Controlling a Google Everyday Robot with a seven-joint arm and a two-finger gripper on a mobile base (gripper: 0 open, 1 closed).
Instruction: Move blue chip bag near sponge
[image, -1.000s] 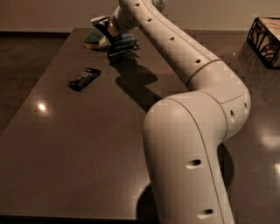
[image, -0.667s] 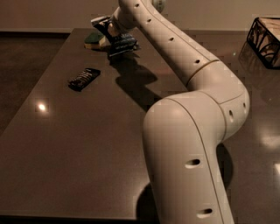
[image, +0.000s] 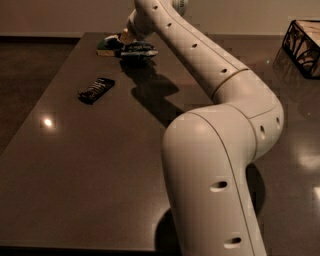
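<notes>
The blue chip bag (image: 138, 50) is dark and crinkled with pale lettering and lies at the far end of the table. The sponge (image: 106, 46), green over yellow, sits just to its left, nearly touching it. My gripper (image: 126, 38) is at the end of the long white arm (image: 200, 55). It is over the spot where the bag and sponge meet and is largely hidden by the wrist. I cannot tell whether it holds the bag.
A flat black wrapped bar (image: 96, 90) lies on the left part of the dark table (image: 100, 175). A dark wire basket (image: 303, 46) stands at the far right. The arm's big elbow (image: 220, 165) fills the front right.
The chip bag has come down lower, beside the sponge. The black bar has not moved.
</notes>
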